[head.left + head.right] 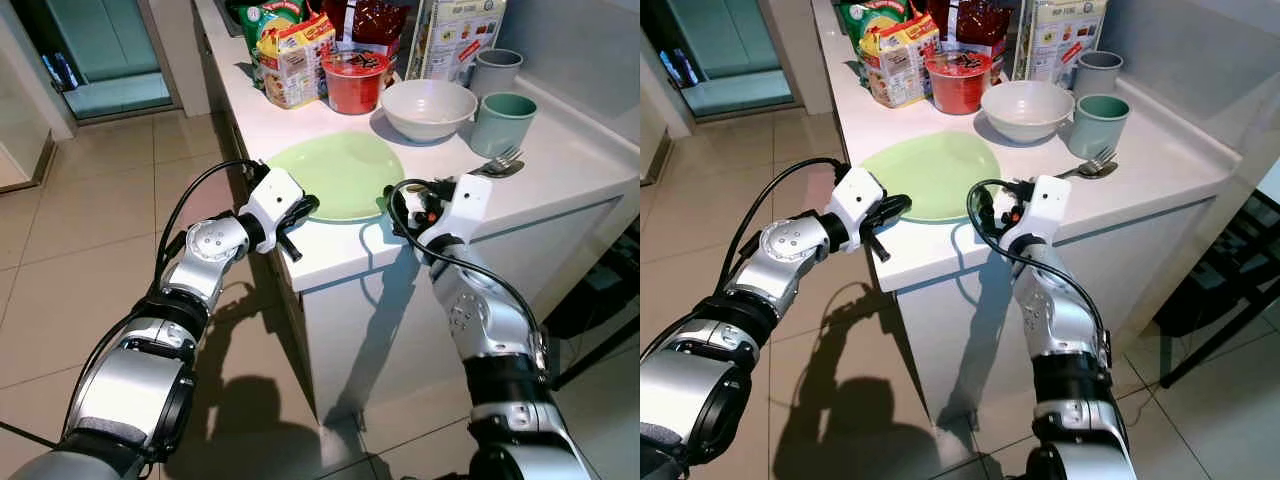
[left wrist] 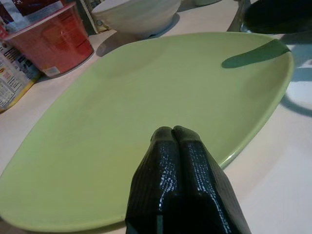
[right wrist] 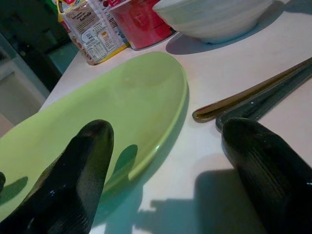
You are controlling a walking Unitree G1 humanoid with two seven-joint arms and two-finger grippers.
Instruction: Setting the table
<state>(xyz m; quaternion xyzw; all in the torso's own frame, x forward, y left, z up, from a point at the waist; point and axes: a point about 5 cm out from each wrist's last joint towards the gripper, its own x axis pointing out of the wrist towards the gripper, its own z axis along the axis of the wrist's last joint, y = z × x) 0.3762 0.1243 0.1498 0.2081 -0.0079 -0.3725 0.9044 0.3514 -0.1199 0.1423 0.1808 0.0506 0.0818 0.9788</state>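
A pale green plate (image 1: 340, 170) lies flat on the white counter (image 1: 560, 165). My left gripper (image 1: 310, 205) is at the plate's left rim, its fingers (image 2: 173, 141) shut together and resting just over the rim with nothing between them. My right gripper (image 1: 395, 205) is at the plate's right rim and stands open: one finger (image 3: 85, 161) is over the plate, the other finger (image 3: 263, 156) over bare counter. A fork and spoon (image 1: 500, 163) lie beside the plate on its right, their handles (image 3: 253, 97) close to the right gripper. A white bowl (image 1: 430, 108) stands behind the plate.
A teal cup (image 1: 503, 120) and a grey cup (image 1: 495, 70) stand right of the bowl. A red noodle cup (image 1: 352, 80), a snack box (image 1: 293, 60) and other packets crowd the counter's back. The counter's front edge is just under both grippers. Tiled floor (image 1: 90, 220) lies to the left.
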